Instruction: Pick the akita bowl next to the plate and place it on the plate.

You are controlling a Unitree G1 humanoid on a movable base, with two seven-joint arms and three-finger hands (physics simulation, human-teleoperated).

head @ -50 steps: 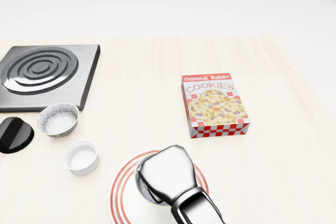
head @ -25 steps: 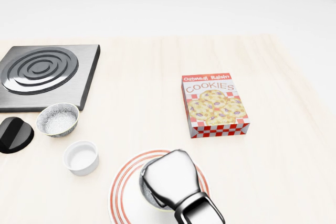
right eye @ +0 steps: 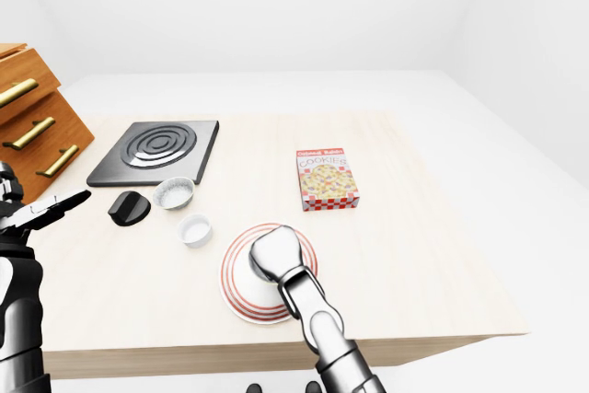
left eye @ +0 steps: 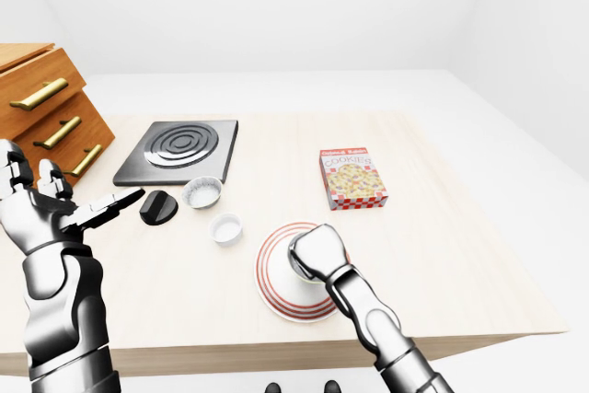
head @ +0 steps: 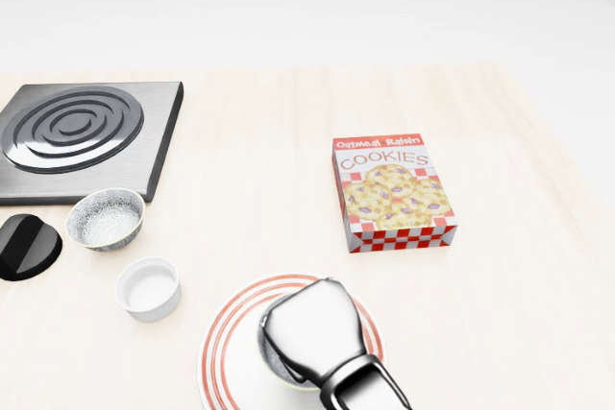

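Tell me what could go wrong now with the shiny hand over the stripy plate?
The chrome right hand covers the small bowl over the red-ringed white plate, so how the bowl sits cannot be seen; letting go early might tip it. Pulling away sideways could drag the bowl towards the plate's rim.

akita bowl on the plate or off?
Akita bowl is inside the plate rim, under the right robot hand; resting or held above, cannot tell.

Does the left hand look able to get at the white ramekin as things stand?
Probably yes: the left hand is open and empty, and the white ramekin stands uncovered; only the black object sits near its path.
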